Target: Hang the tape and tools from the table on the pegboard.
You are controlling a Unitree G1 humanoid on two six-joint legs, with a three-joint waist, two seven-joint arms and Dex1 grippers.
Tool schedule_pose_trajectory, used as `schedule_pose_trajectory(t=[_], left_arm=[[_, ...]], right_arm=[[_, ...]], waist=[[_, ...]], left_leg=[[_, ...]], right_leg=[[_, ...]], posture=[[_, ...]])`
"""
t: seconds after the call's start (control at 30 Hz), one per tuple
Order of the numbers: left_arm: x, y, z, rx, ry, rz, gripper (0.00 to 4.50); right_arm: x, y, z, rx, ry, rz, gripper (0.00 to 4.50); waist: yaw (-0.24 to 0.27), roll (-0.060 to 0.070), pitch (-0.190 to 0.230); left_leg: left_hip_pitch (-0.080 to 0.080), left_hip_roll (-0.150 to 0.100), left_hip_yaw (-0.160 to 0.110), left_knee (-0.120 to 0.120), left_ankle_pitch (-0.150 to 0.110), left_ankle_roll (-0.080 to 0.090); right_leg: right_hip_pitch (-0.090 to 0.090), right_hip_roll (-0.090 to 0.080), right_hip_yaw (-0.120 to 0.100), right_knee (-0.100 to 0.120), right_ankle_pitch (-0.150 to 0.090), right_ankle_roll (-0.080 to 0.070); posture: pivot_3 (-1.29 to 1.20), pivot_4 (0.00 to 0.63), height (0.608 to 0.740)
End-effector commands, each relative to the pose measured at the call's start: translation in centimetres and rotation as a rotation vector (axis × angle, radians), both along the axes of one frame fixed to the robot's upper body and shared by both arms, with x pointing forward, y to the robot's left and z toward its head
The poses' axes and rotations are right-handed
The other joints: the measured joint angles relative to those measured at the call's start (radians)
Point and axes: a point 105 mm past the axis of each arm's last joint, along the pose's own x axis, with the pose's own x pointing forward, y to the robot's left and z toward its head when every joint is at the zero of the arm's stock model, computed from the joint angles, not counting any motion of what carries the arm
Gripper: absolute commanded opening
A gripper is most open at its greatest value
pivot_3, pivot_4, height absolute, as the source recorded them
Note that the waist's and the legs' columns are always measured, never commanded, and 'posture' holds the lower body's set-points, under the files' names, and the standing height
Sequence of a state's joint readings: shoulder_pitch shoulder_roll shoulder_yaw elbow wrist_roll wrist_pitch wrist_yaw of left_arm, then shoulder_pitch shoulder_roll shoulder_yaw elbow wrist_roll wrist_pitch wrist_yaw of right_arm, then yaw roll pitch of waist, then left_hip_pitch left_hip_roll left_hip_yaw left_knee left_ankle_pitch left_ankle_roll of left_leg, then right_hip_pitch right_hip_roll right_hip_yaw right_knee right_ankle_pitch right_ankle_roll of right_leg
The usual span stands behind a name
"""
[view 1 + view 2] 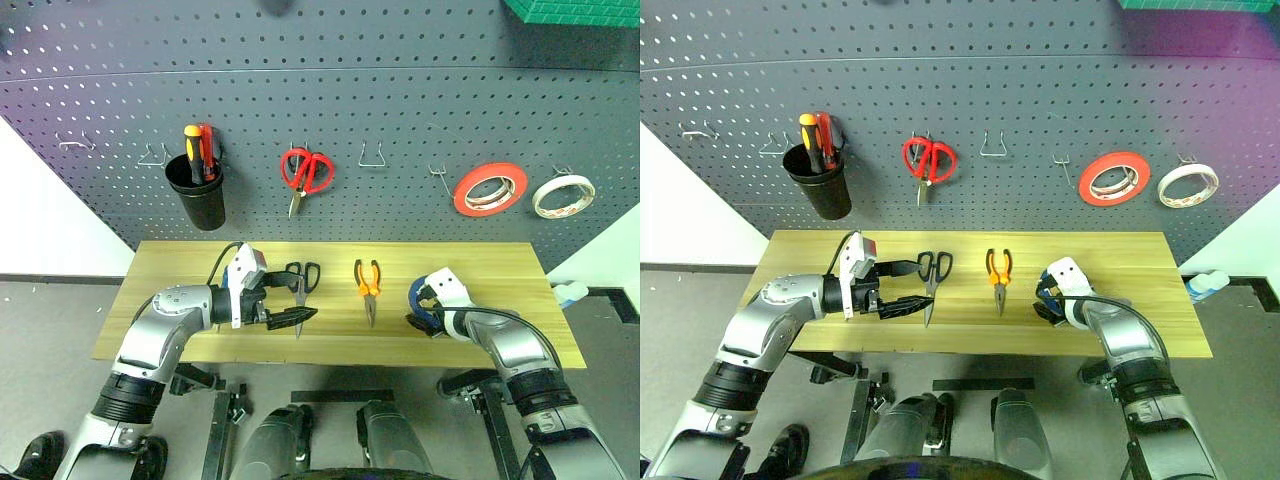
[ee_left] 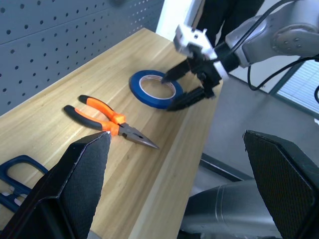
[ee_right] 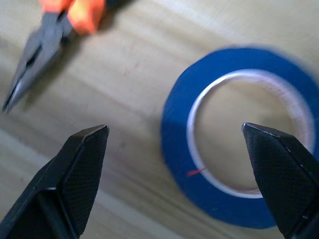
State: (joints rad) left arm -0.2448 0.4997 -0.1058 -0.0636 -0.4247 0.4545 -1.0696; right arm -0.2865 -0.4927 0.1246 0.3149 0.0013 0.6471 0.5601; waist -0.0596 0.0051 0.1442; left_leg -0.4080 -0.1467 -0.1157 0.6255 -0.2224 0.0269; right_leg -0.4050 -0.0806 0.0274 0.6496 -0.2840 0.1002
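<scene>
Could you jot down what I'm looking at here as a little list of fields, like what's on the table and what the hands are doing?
On table: blue tape, pliers, black scissors
On pegboard: red scissors, red-orange roll, white roll, black cup with screwdrivers
Left hand: open, beside black scissors
Right hand: open, over blue tape

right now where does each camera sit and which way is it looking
Head views: look forward and down over both arms at the table and pegboard.
Left wrist view: looks across the tabletop past its open jaws at the pliers, blue tape and right gripper.
Right wrist view: open jaws pointing down at the tape.
Both wrist views share tape and pliers.
</scene>
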Motion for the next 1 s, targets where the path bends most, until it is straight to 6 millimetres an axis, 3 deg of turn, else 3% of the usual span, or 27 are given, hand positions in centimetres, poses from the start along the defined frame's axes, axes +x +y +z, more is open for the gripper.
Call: schedule_pose_trajectory(t=[0.03, 0.47, 0.6, 0.9, 1.0], left_arm=[[-0.3, -0.2, 0.9, -0.002, -0.044, -0.015, 4.45], [-0.8, -0.3, 0.8, 0.002, -0.048, -0.011, 4.45], [-0.7, -0.3, 1.0, 0.002, -0.052, -0.008, 4.50], [-0.6, 0.0, 1.2, 0.005, -0.059, 0.006, 4.50], [-0.5, 0.0, 1.3, 0.000, -0.058, 0.010, 4.50]], right_arm=[[0.5, -0.2, 0.5, -0.027, -0.007, 0.024, 4.50], [0.8, -1.3, -0.8, -0.088, 0.040, 0.017, 4.50], [0.4, -2.2, -1.6, -0.124, 0.076, -0.009, 3.65], [0.0, -2.6, -2.1, -0.173, 0.094, -0.005, 0.70], [-0.1, -2.2, -2.2, -0.158, 0.096, -0.003, 0.66]], waist=[[0.001, 0.000, 0.000], [0.018, -0.001, 0.005], [0.017, -0.001, 0.005], [0.020, -0.002, 0.006], [0.020, -0.002, 0.005]], left_leg=[[0.000, 0.000, 0.000, 0.000, 0.000, 0.000], [0.000, 0.000, 0.000, 0.000, 0.000, 0.000], [0.000, 0.000, 0.000, 0.000, 0.000, 0.000], [0.001, 0.000, 0.000, 0.003, -0.002, -0.003], [0.001, 0.000, 0.000, 0.004, -0.002, -0.003]], right_leg=[[0.000, 0.000, 0.000, 0.000, 0.000, 0.000], [0.000, 0.000, 0.000, 0.000, 0.000, 0.000], [0.000, 0.000, 0.000, 0.000, 0.000, 0.000], [0.001, 0.000, 0.000, 0.000, 0.000, -0.001], [0.001, 0.000, 0.000, 0.000, 0.000, -0.001]], posture=[[-0.11, 0.155, 0.740], [-0.09, 0.160, 0.740], [-0.09, 0.164, 0.740], [-0.09, 0.161, 0.740], [-0.09, 0.159, 0.740]])
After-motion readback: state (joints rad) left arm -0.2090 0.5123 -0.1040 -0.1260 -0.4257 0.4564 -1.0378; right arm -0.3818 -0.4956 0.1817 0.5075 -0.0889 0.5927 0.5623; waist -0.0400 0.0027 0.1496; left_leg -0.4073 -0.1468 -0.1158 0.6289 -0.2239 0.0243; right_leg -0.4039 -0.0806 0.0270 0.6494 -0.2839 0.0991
